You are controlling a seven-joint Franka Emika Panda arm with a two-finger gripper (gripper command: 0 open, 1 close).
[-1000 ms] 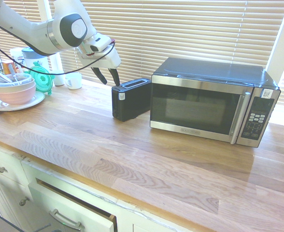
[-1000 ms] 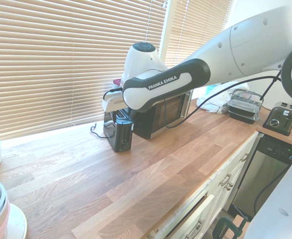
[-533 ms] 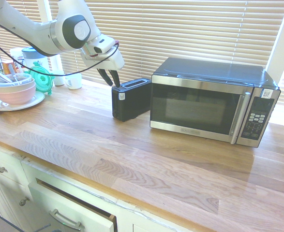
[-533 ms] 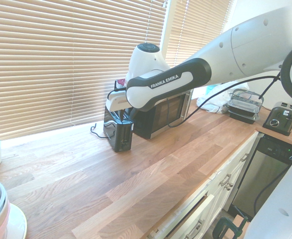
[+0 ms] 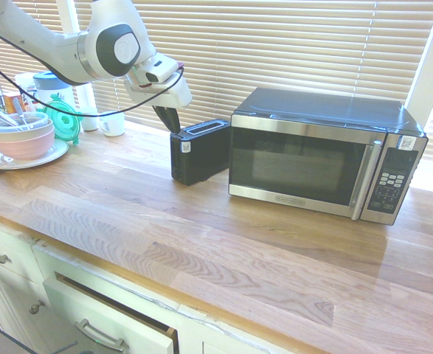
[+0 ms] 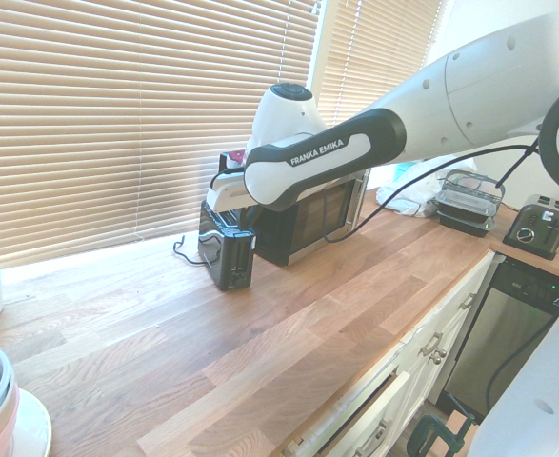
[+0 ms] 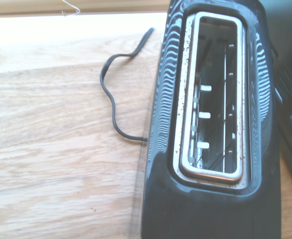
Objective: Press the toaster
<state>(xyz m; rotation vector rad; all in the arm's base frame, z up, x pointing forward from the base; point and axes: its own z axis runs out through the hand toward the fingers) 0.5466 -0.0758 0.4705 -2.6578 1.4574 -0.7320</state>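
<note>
Microwave (image 5: 316,151) just beside toaster (image 5: 198,151) — touching?

We see a glossy black toaster (image 5: 199,151) with a silver-rimmed slot and a small white sticker on its end. Beside the toaster, the microwave (image 5: 325,153) is black and steel. The table (image 5: 201,228) shows streaked light-brown wood grain. Near the toaster, the black tool (image 5: 170,119) hangs from a white arm (image 5: 68,44).
</note>
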